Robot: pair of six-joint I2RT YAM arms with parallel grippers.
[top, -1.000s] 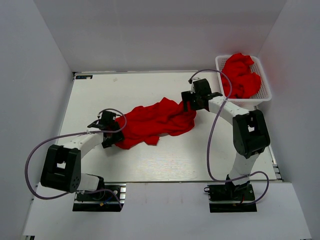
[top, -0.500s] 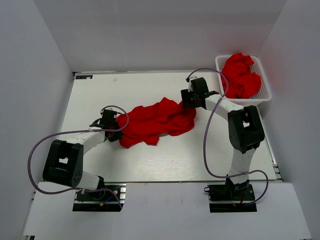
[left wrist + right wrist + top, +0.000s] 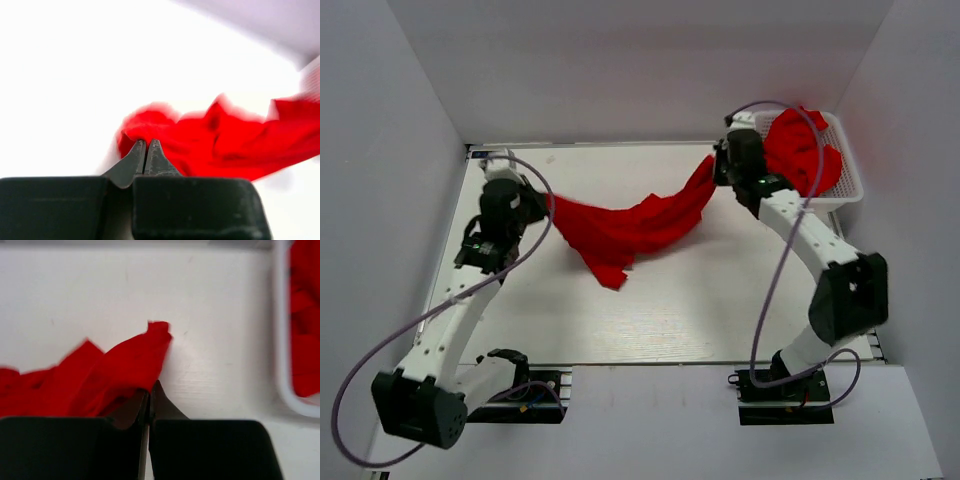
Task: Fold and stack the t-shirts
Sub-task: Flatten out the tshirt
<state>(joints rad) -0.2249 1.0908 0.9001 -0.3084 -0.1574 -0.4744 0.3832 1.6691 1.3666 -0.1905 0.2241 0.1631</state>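
A red t-shirt (image 3: 630, 225) hangs stretched between my two grippers above the white table (image 3: 660, 300), sagging in the middle with a flap drooping toward the table. My left gripper (image 3: 538, 200) is shut on its left end, and the cloth (image 3: 220, 140) bunches right at the closed tips (image 3: 146, 142). My right gripper (image 3: 718, 168) is shut on the right end, where the red cloth (image 3: 120, 370) meets the closed tips (image 3: 150, 387). More red t-shirts (image 3: 805, 150) lie heaped in the white basket (image 3: 850, 190) at the back right.
Grey walls enclose the table on the left, back and right. The basket's white rim (image 3: 282, 340) stands close to the right of my right gripper. Both arm bases sit at the table's near edge.
Both grippers have shut on the shirt's ends and risen. The left moved back and left, the right back and right toward the basket, pulling the crumpled shirt out into a stretched band.
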